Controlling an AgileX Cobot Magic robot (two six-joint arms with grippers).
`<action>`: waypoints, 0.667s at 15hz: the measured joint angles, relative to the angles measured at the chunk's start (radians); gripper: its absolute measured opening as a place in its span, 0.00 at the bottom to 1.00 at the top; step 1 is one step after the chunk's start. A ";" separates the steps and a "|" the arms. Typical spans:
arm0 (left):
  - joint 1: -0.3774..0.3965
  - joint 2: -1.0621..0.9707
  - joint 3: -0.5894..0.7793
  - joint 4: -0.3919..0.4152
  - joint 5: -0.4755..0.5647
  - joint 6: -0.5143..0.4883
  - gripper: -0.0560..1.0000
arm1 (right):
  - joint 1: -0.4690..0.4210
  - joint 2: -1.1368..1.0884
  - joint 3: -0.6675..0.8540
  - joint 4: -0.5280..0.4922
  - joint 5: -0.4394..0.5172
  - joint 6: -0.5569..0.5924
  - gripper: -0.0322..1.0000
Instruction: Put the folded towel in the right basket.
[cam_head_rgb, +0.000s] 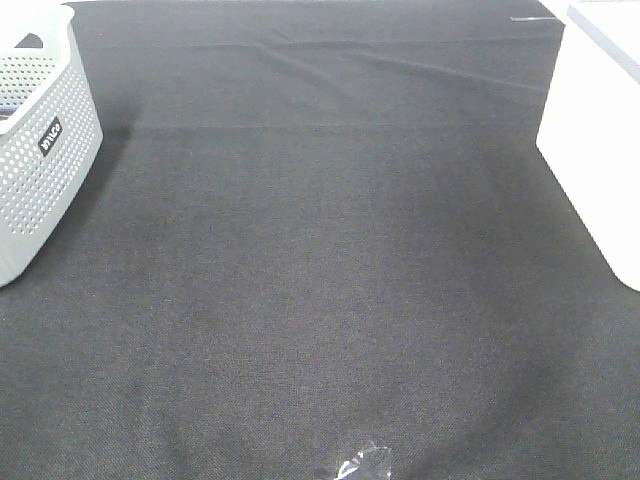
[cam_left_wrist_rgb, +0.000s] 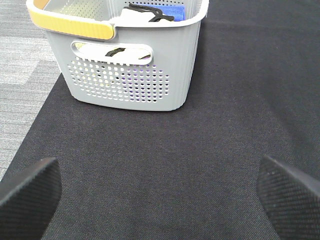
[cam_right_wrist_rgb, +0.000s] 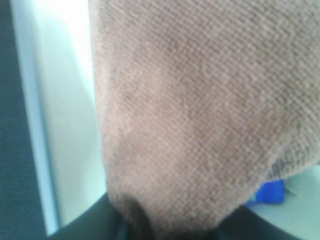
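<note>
Right gripper (cam_right_wrist_rgb: 145, 229) is pinched on the towel (cam_right_wrist_rgb: 200, 110). The pinkish-brown cloth bunches down into the dark jaws and fills nearly the whole right wrist view, so the fingers themselves are mostly hidden. Left gripper (cam_left_wrist_rgb: 160, 195) hangs wide open, its two dark textured fingertips (cam_left_wrist_rgb: 30, 190) far apart with nothing between them.

A black tablecloth (cam_head_rgb: 330, 280) covers the whole work surface, and from the high camera neither arm shows on it. The white right basket (cam_head_rgb: 595, 150) sits at the right edge, and its pale wall (cam_right_wrist_rgb: 65, 125) runs just beside the towel in the right wrist view. The grey perforated left basket (cam_head_rgb: 45, 150) stands at the far left.

Only the left wrist view shows that basket's yellow handle (cam_left_wrist_rgb: 70, 22), the black straps (cam_left_wrist_rgb: 147, 12) and a blue item (cam_left_wrist_rgb: 170, 10) inside it, and grey carpet (cam_left_wrist_rgb: 25, 65) beyond the cloth. A scrap of clear plastic (cam_head_rgb: 360, 465) lies at the near edge. A small blue patch (cam_right_wrist_rgb: 270, 192) peeks from under the towel, too blurred to name.
</note>
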 joint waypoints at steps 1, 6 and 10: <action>0.000 0.000 0.000 0.000 0.000 0.000 0.99 | -0.003 0.000 0.005 -0.013 0.000 -0.003 0.29; 0.000 0.000 0.000 0.001 0.000 0.000 0.99 | -0.003 0.000 0.005 -0.022 -0.001 -0.004 0.91; 0.000 0.000 0.000 0.001 0.000 0.000 0.99 | 0.011 0.000 0.005 -0.038 -0.002 0.015 0.97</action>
